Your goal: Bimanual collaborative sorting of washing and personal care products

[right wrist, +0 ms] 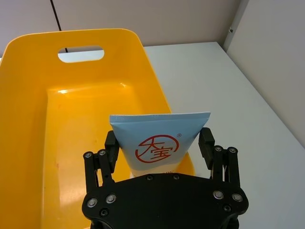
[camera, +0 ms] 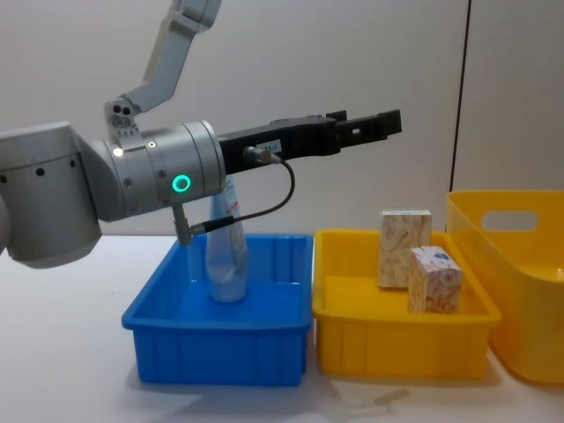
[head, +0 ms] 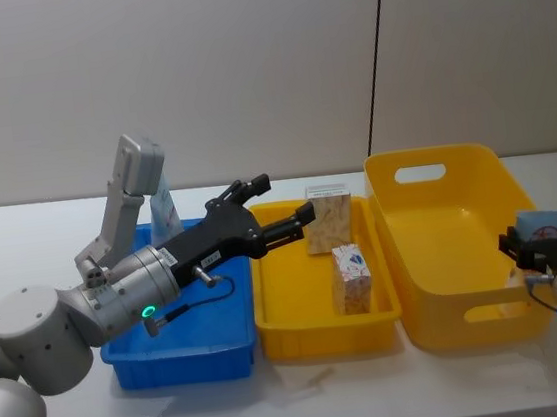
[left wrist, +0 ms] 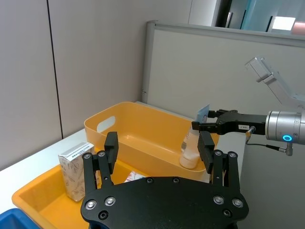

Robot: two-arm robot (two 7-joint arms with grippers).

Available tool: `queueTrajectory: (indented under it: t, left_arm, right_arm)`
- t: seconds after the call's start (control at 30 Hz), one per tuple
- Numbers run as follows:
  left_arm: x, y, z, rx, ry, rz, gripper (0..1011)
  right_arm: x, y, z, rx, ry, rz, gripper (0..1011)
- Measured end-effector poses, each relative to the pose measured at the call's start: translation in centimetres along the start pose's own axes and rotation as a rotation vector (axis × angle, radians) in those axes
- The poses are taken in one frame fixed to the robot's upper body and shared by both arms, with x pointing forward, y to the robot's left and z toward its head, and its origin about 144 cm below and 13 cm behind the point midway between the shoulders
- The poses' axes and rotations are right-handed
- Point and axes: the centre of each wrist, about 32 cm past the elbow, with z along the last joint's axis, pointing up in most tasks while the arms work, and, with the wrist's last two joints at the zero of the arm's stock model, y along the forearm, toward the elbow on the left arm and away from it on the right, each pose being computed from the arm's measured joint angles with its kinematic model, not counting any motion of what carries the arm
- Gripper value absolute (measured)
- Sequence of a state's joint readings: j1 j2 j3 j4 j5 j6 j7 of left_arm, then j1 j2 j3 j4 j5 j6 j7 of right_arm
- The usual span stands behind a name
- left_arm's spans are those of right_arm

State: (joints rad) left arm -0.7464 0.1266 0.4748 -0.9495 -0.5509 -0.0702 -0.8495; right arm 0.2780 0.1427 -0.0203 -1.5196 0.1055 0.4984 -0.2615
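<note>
Light-blue squeeze tube (right wrist: 159, 143): crimp-up between the open fingers of the right gripper (right wrist: 158, 138), just outside the right wall of the large yellow bin (head: 423, 155), toward the worktop's right edge. Judged pre-grasp, with sorting of this piece not yet done. Next calls for closing the fingers, swinging inward and releasing over a bin, or passing across. Left gripper (left wrist: 158, 142): fingers spread wide, empty, poised above the blue bin (head: 181, 366) and yellow tray (head: 323, 334). Readable on the tube: red circle logo, 大宝, with a small ® beside it.
</note>
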Motion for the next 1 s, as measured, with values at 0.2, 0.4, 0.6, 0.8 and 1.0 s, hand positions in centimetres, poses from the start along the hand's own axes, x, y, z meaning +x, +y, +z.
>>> queueTrajectory:
  t: [0.2, 0.4, 0.6, 0.8, 1.0]
  left_arm:
    - [0.0, 0.0, 0.0, 0.0, 0.0, 0.0, 1001]
    - [0.0, 0.0, 0.0, 0.0, 0.0, 0.0, 1001]
    - [0.0, 0.0, 0.0, 0.0, 0.0, 0.0, 1001]
    - [0.0, 0.0, 0.0, 0.0, 0.0, 0.0, 1001]
    - [0.0, 0.0, 0.0, 0.0, 0.0, 0.0, 1002]
  right_arm:
    - [0.0, 0.0, 0.0, -0.002, 0.001, 0.0, 1004]
    - [0.0, 0.0, 0.0, -0.003, 0.002, 0.001, 1004]
    - [-0.3, -0.1, 0.6, 0.01, 0.011, 0.012, 1004]
    - [-1.0, -0.3, 1.6, 0.029, 0.027, 0.034, 1004]
    - [-1.8, -0.5, 2.6, 0.034, 0.038, 0.052, 1004]
